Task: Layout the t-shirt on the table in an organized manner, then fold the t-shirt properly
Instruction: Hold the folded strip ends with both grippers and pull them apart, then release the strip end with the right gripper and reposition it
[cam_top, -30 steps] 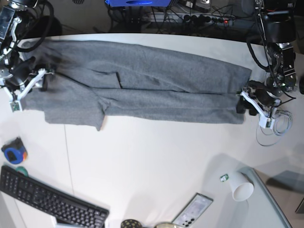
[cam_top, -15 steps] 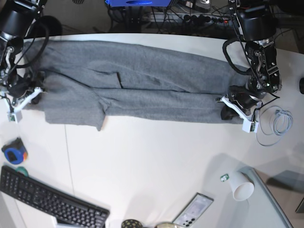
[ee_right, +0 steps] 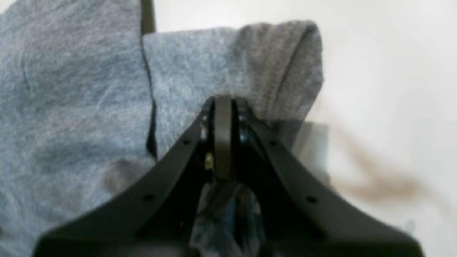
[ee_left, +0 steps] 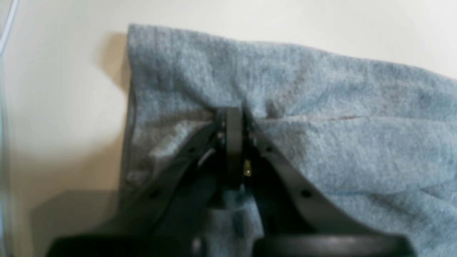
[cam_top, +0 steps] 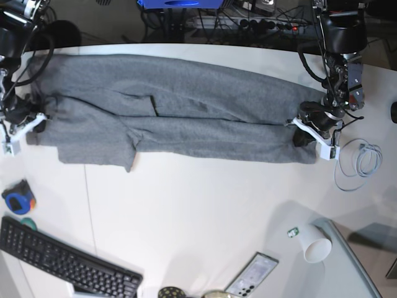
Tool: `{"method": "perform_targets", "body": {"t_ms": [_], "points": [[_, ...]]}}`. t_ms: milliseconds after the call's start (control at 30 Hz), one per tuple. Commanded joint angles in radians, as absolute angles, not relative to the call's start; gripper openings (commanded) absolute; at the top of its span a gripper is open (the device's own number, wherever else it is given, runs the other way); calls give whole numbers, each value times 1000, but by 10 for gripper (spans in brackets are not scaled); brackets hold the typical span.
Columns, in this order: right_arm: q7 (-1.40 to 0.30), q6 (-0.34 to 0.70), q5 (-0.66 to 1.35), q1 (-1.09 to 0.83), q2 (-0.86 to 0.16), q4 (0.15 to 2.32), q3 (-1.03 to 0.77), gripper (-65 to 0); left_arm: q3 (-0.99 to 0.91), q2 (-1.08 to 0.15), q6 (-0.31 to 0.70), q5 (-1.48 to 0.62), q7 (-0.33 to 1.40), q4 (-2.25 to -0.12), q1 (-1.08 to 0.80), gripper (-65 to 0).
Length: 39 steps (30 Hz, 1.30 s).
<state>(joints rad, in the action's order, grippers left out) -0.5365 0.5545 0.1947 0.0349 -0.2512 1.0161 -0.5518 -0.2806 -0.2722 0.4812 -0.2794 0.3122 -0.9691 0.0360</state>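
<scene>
Lying as a long folded grey band across the far part of the tabletop (cam_top: 198,198), the t-shirt (cam_top: 180,108) is pinched at both ends: the left gripper (cam_top: 308,131) is clamped with fingers (ee_left: 234,142) pressed together on the fabric at the end on the base view's right, and the right gripper (cam_top: 28,124) is likewise clenched on the opposite end, a ribbed hem seen curled just beside its fingers (ee_right: 223,135). No readable writing or brand is seen on the shirt; both wrist views are blurred. The band's near edge runs fairly straight, with a flap hanging lower toward the right-gripper end. Wide bare tabletop is left in front of the shirt. Near the front edge, a black keyboard (cam_top: 62,264), a phone (cam_top: 251,276), a white cup (cam_top: 313,242) are noted; a coiled cable (cam_top: 360,158) lies just beside the left gripper.
</scene>
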Motion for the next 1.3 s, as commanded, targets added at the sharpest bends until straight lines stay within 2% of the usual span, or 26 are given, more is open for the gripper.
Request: {"method": "perform_targets", "body": {"t_ms": [0,133,200,367,400,567,700,1267], "points": [[-516,552,209,45,-271,1086,-555,-629,-285,-286,476,-274,317,-1012,42,-650],[-568,553,211,50,-243,1257,-555,-618,-286,-286,476,-275,383,-1119,38,-650],[-616,553,211,97,-242,1279,-535,-578,-306,-285,476,-275,427,-1159,38,-650],[-661,553,209,223,-246,1178,-414,-288,-404,-271,481,-277,458,-1227,12,-650],[-651,553,209,251,-246,1124,-403,-261,-415,-269,481,-275,458,-1231,10,-650],[-542,552,208,355,-266,854,-390,-267,-470,-272,483,-271,458,-1230,-15,-650],[-479,545,208,389,-285,740,-338,-267,-506,-274,483,-271,455,-1230,-36,-650],[-475,545,208,372,-300,677,-321,-269,-509,-274,483,-269,458,-1228,-36,-650]]}}
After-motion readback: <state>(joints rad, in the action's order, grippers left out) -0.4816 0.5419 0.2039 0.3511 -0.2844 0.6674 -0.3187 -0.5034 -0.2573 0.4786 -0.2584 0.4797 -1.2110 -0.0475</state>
